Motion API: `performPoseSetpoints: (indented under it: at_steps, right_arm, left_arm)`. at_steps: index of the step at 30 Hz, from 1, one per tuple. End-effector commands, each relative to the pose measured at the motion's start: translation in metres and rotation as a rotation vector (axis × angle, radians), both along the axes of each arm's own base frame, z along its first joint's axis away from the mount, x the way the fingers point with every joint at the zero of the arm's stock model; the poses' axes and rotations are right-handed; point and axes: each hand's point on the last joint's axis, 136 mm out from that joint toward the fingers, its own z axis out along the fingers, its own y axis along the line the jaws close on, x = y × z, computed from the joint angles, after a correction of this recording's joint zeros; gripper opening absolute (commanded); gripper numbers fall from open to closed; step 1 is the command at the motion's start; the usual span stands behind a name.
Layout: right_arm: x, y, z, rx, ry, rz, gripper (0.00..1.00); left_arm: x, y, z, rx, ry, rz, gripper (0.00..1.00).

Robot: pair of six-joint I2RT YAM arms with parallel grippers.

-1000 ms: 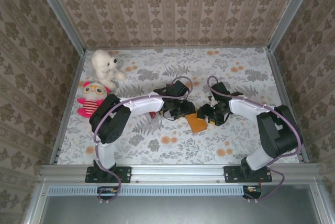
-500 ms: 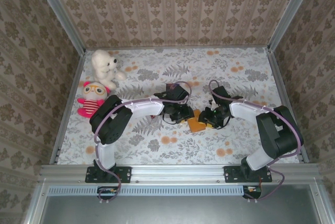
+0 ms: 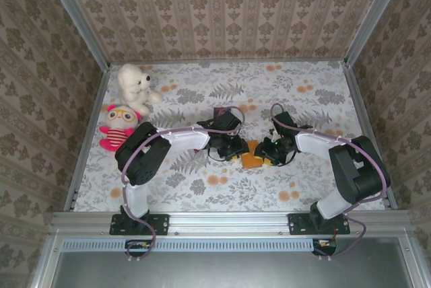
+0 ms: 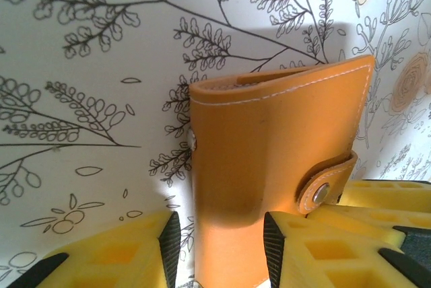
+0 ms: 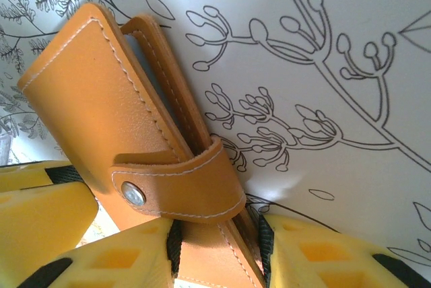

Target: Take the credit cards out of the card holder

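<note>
Top external: the card holder [image 3: 252, 161] lies on the table [image 3: 202, 197] at mid-frame, between the left gripper [image 3: 237, 149] and the right gripper [image 3: 272, 153], both right at it.

Left wrist: the holder's long axis runs from the fingers [image 4: 138, 254] up the frame. It is folded shut, with the snap strap [image 4: 326, 184] at the right. The pads straddle it, the right one touching and a sliver of table showing on the left, so I cannot tell whether they bite.

Right wrist: the fingers [image 5: 111, 261] straddle the holder's end just below the fastened strap. This arm looks nearer the snap, which likely has to open before any card comes out.
</note>
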Motion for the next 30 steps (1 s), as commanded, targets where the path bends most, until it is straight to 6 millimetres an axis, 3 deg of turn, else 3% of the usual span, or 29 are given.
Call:
performPoseSetpoints:
  at_steps: [1,5,11,19,26,30]
  right_arm:
    - [-0.007,-0.002,-0.009,-0.014,0.026,-0.015,0.37]
    - [-0.005,0.0,-0.008,-0.003,0.024,-0.011,0.37]
    - [-0.004,0.004,-0.005,0.023,0.021,-0.011,0.35]
    - [0.005,0.003,0.013,0.053,-0.014,0.065,0.36]
    - [0.016,0.0,0.025,0.064,-0.037,0.07,0.38]
    - [0.021,-0.013,0.031,-0.011,-0.064,0.063,0.44]
  left_arm:
    - [-0.003,0.004,-0.005,-0.007,0.032,0.011,0.42]
    - [-0.002,-0.004,-0.005,-0.034,0.036,-0.009,0.4]
    - [0.002,-0.016,0.001,-0.107,0.021,-0.031,0.27]
    - [0.008,-0.035,0.022,-0.273,-0.036,-0.108,0.21]
    - [0.018,-0.031,0.042,-0.321,-0.106,-0.148,0.06]
    - [0.021,-0.025,0.046,-0.306,-0.136,-0.165,0.0]
